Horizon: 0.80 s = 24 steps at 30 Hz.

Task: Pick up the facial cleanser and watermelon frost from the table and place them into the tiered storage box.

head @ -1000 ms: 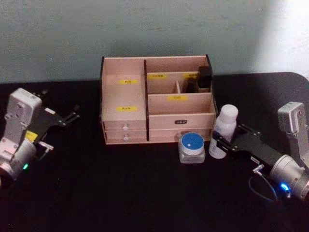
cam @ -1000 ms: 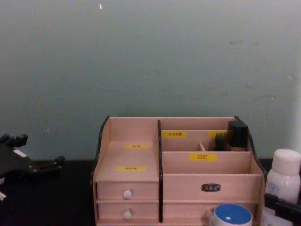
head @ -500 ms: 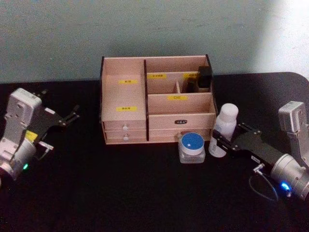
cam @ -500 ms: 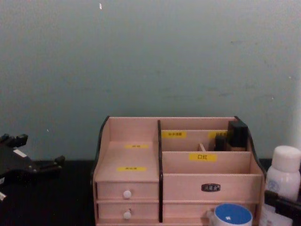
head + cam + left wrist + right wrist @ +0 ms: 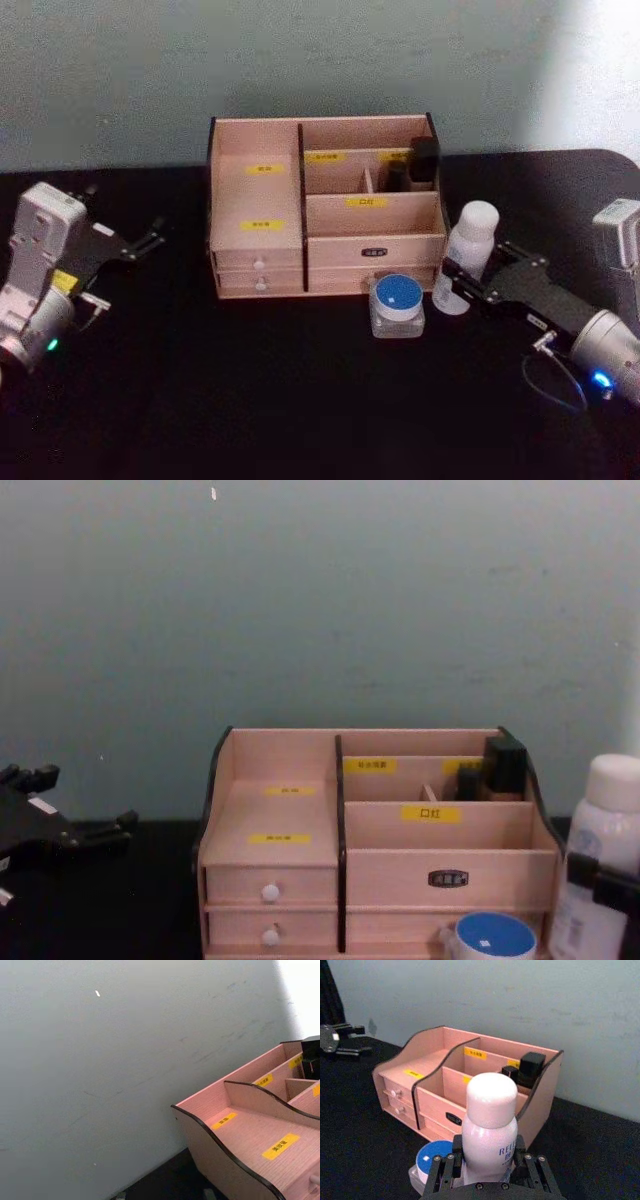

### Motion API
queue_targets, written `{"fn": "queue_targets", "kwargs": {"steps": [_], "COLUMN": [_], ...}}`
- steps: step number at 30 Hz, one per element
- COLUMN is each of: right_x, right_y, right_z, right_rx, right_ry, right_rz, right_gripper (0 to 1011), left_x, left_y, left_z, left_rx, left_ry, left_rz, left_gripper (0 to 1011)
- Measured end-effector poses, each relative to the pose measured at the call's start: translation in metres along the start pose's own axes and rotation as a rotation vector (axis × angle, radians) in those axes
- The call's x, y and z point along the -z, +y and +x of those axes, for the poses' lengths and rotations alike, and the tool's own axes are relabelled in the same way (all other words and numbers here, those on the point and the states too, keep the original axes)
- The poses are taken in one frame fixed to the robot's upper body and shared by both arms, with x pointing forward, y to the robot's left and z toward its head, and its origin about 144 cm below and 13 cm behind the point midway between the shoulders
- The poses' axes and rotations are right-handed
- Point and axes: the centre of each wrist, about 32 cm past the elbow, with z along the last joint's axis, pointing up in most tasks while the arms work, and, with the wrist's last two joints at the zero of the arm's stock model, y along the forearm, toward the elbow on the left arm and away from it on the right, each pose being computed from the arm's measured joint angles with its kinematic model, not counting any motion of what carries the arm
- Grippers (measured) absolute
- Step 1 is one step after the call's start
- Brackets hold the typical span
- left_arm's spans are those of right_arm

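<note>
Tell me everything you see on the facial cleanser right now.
The facial cleanser is a slim white bottle, seemingly plastic, with a rounded white cap and small blue lettering in front. It is nearly upright, leaning slightly in the head view, just right of the tiered storage box, beside the watermelon frost. The right pincer is shut on its lower body, black fingers on both sides. Its base is off the table.
</note>
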Motion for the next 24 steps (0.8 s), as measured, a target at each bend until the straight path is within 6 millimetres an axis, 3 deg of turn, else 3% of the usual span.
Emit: {"fn": "queue_targets", "kwargs": {"steps": [24], "right_x": [-0.021], "right_y": [0.005], "right_z": [0.001], "right_rx": [-0.12], "right_ry": [-0.014], "right_rz": [0.064], "right_gripper": [593], "left_x": [0.0], "left_y": [0.0], "left_z": [0.0], "left_rx": [0.0], "left_ry": [0.0], "left_rz": [0.0], "left_gripper": [1001]}}
